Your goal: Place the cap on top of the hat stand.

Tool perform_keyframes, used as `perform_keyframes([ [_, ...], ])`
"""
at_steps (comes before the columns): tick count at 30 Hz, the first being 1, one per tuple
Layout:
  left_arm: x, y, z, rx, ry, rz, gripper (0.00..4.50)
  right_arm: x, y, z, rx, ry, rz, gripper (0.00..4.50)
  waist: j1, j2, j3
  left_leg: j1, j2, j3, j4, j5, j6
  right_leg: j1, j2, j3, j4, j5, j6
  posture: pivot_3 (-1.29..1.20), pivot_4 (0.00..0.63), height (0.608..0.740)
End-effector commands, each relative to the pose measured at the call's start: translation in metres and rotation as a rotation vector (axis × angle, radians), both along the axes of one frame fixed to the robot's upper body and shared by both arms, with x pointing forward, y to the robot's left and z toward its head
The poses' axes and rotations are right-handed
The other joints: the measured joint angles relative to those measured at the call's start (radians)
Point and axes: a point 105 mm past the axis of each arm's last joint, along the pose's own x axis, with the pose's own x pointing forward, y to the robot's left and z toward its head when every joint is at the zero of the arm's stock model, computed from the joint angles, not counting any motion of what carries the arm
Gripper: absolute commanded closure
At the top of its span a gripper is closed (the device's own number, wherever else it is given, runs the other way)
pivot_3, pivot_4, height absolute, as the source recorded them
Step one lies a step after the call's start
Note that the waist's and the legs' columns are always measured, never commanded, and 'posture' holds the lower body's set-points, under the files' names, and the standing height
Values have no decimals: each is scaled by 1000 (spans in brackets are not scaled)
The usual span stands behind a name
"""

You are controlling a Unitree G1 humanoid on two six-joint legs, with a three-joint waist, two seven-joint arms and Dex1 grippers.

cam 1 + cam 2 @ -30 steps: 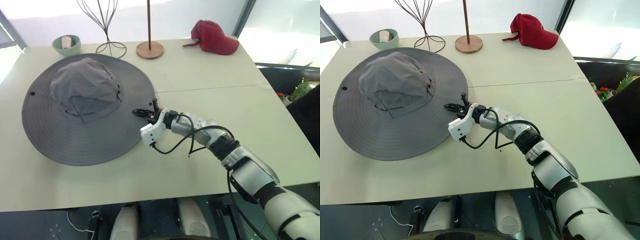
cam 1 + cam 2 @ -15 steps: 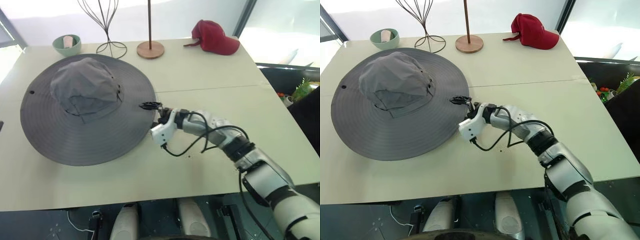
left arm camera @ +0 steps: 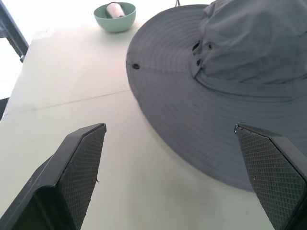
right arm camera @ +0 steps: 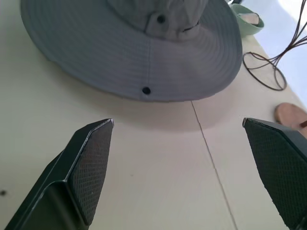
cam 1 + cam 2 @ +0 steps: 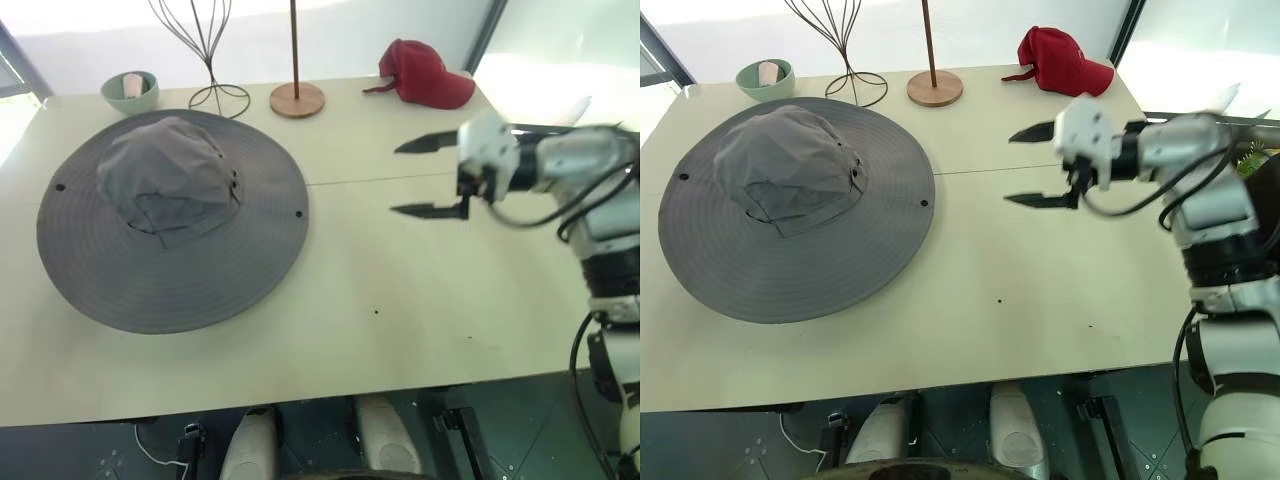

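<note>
The cap, a big grey sun hat with a wide floppy brim, lies flat on the left half of the table, crown up. The hat stand stands at the table's far edge. My right gripper hovers open above the table's right half, well clear of the brim and pointing left toward it, with nothing between its fingers. In the right wrist view the brim lies beyond that open gripper. My left gripper is open and empty, looking onto the cap from its left side.
Along the far edge stand a green bowl, a tall tulip-shaped wire stand and a thin pole on a round wooden base. A red baseball cap lies at the far right. A seam crosses the tabletop.
My right gripper left the brim's right edge, opened wide, rose and swung right, rolling so that one finger stands above the other. The cap stayed flat on the table.
</note>
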Motion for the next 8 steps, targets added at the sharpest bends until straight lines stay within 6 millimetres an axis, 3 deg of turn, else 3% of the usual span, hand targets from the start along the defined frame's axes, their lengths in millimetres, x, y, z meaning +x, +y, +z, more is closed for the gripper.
perform_keyframes([
  [1, -9, 8, 9, 58, -10, 22, 0, -4, -24, 22, 89, 194, 21, 71, 3, 1, 0, 0, 0, 0, 0, 0, 0, 0, 0, 0, 0, 0, 0, 0, 150, 740],
  [8, -15, 7, 6, 58, 5, 23, 0, 5, -27, 24, 55, 189, 13, 71, 4, 1, 0, -1, 0, 1, 0, 0, 0, -1, -1, 0, 0, 0, 0, 0, 150, 740],
])
